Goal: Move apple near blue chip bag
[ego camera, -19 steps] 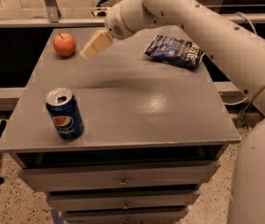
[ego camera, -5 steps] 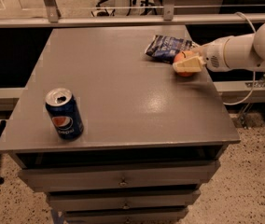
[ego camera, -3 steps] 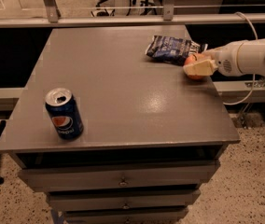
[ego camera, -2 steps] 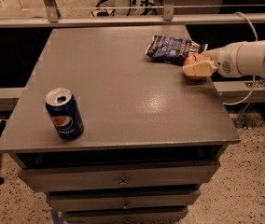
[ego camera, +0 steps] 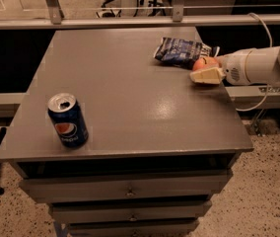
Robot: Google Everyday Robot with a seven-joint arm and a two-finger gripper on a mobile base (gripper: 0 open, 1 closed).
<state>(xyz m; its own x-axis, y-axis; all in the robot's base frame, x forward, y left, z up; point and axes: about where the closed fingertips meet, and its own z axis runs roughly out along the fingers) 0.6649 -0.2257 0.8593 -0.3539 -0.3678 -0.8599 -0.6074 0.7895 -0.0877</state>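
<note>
the work surface is a grey table top (ego camera: 130, 83) on a cabinet with drawers (ego camera: 130, 191) below its near edge.

the arm (ego camera: 258, 65) enters from the right, white and rounded, and reaches left over the right edge of the table. the gripper (ego camera: 204, 73) is at the far right part of the table, low over the surface. one cream-coloured part of it lies along the near side of the apple (ego camera: 205, 62) and touches it. the far side of the apple is hidden, but the claw is spread, not pinching the apple.

the apple is orange-red and sits at the far right of the table, just beside the blue chip bag (ego camera: 182, 50), at the bag's near right corner. whether apple and bag touch cannot be told. the bag lies flat and crumpled, with white print, near the far edge.

a blue soda can (ego camera: 67, 120) stands upright at the near left of the table, well apart from the apple and bag. its top is open.

a metal rail (ego camera: 140, 21) runs behind the far edge. a cable (ego camera: 264, 26) curves above the arm.
</note>
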